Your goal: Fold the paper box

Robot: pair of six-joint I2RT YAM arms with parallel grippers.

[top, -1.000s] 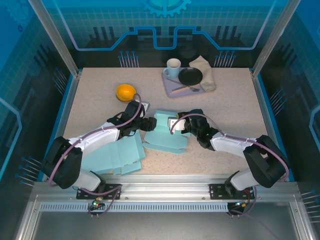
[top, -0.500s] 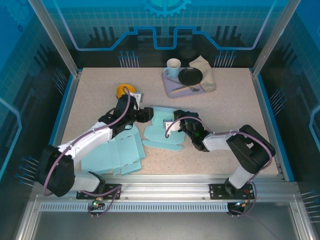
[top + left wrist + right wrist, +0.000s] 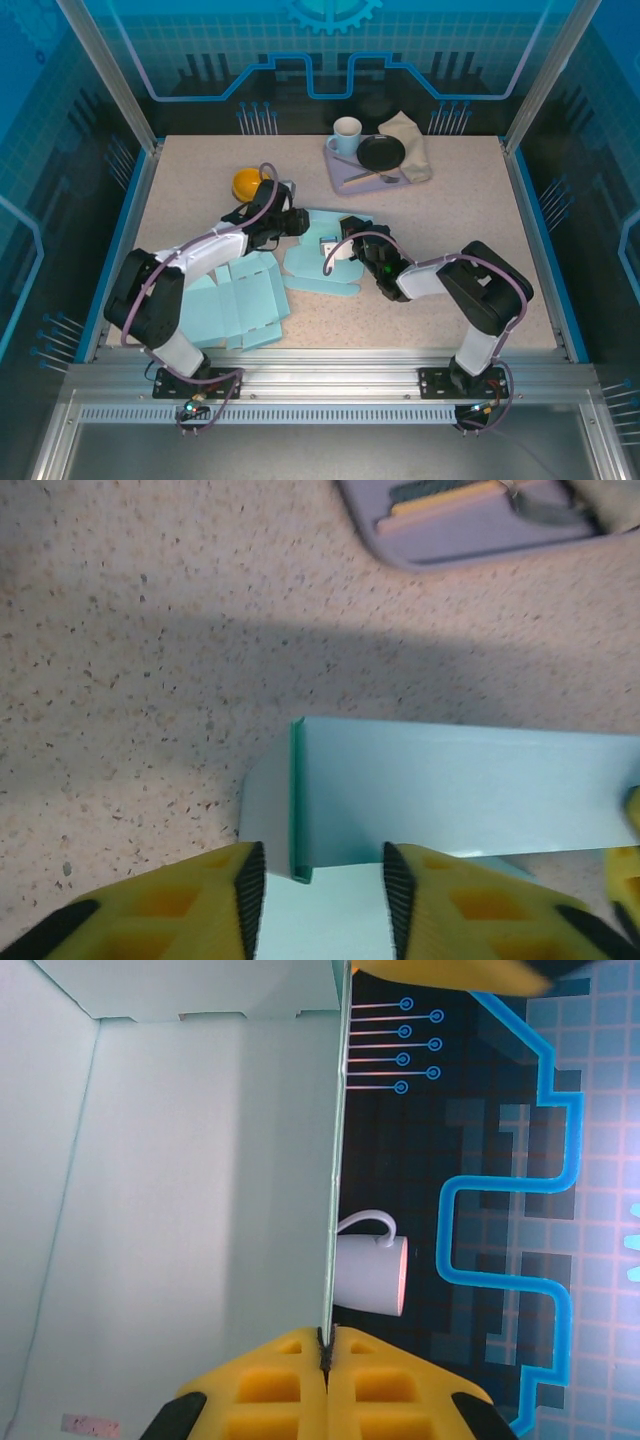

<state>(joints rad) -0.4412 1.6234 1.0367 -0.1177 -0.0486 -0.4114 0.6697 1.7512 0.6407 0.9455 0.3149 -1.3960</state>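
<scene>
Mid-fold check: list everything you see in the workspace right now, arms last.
paper box: 1, light blue, mid-table between the grippers, partly folded
flat box blanks: a stack, count unclear, light blue, near left of the table
round object: 1, orange, far left, behind the left arm
tray: 1, lilac, far centre
mug: 1, light blue, at the tray's far left corner
bowl: 1, black, on the tray
cloth: 1, beige, at the tray's right side
table: 1, speckled beige
left gripper: 1, yellow pads, open, astride a box flap
right gripper: 1, yellow pads, shut on a box panel's edge
</scene>
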